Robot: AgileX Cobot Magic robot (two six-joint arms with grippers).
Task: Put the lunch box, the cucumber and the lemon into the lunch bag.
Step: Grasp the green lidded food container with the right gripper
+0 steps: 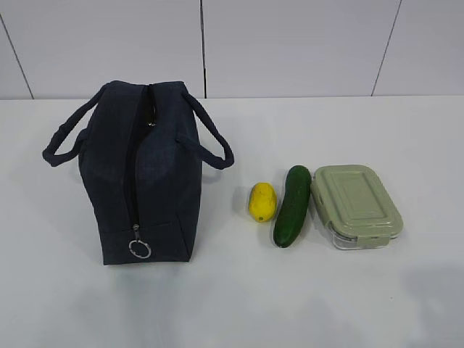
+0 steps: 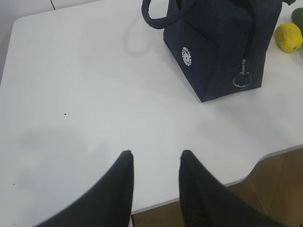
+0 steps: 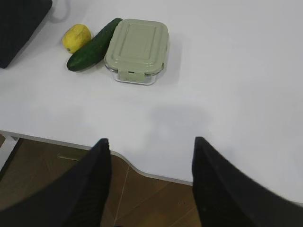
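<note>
The dark navy lunch bag point(image 1: 141, 174) stands upright on the left of the white table point(image 1: 232, 304), its top zipper closed, the ring pull point(image 1: 139, 249) hanging at the near end. To its right lie the yellow lemon point(image 1: 262, 201), the dark green cucumber point(image 1: 293, 205) and the lunch box point(image 1: 355, 206) with its sage-green lid, side by side. Neither arm shows in the exterior view. My left gripper point(image 2: 155, 156) hovers open and empty near the table's front edge, the lunch bag point(image 2: 218, 42) well ahead of it. My right gripper point(image 3: 151, 142) is open and empty over the front edge, with the lunch box point(image 3: 137, 49), cucumber point(image 3: 93, 45) and lemon point(image 3: 76, 38) far ahead.
The table's front edge point(image 3: 142, 172) has a curved cut-out, with brown wooden floor point(image 3: 151, 203) below. A white panelled wall point(image 1: 290, 43) stands behind the table. The bag's two loop handles point(image 1: 210, 138) droop out to either side.
</note>
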